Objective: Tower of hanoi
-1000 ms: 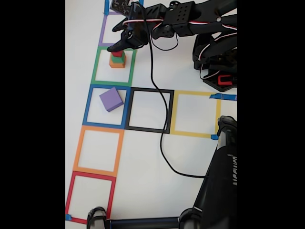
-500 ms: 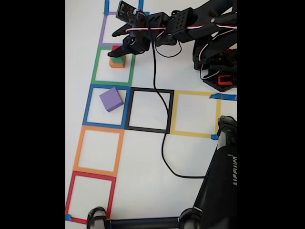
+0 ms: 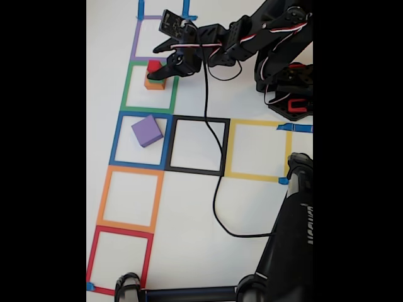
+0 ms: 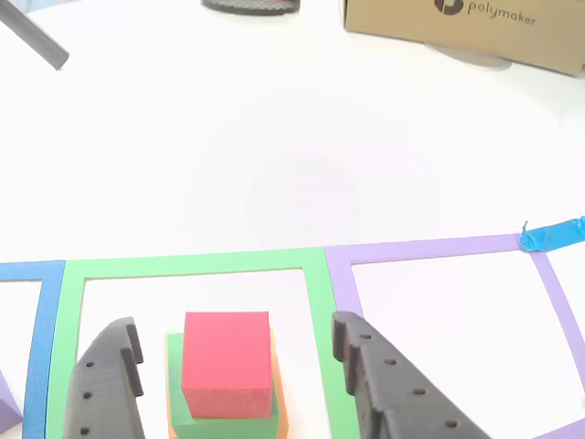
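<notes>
The stack of the tower of hanoi stands inside the green tape square [image 3: 128, 88]: red block [image 3: 154, 65] on top, orange block [image 3: 153, 83] at the bottom. The other view shows the red block [image 4: 227, 361] on the green block [image 4: 194, 419], with the orange block [image 4: 280, 413] peeking out below. The purple block [image 3: 147, 131] lies alone in the blue tape square [image 3: 117, 139]. My gripper [image 3: 158, 61] is open, one finger [image 4: 110, 384] left and the other finger [image 4: 393, 389] right of the stack, touching neither side.
Purple [image 3: 135, 38], black [image 3: 198, 118], yellow [image 3: 258, 123], orange [image 3: 129, 170] and red [image 3: 119, 231] tape squares line the white table. A black cable [image 3: 217, 182] crosses the black square. The arm's base [image 3: 286, 82] is at right, a black stand [image 3: 289, 239] at lower right. A cardboard box [image 4: 466, 23] sits beyond.
The open gripper came down around the top of the stack, which it had hovered over. The blocks have not moved.
</notes>
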Tool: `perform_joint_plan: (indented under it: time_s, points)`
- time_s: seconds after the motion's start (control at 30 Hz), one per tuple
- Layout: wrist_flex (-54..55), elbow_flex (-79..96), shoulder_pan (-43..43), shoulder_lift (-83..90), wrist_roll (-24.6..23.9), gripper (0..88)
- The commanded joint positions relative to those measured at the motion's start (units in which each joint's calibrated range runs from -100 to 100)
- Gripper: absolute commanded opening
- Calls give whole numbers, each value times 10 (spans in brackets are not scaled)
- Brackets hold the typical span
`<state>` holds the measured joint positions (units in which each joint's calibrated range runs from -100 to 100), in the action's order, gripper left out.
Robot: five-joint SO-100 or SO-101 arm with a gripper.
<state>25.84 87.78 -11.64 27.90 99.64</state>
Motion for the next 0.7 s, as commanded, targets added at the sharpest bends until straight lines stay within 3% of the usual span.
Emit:
perform_joint_plan:
  time_s: [0.0,0.67]
  points:
    - [41,-1,0,-20,4,232]
    - [99,-11,26,-87,4,199]
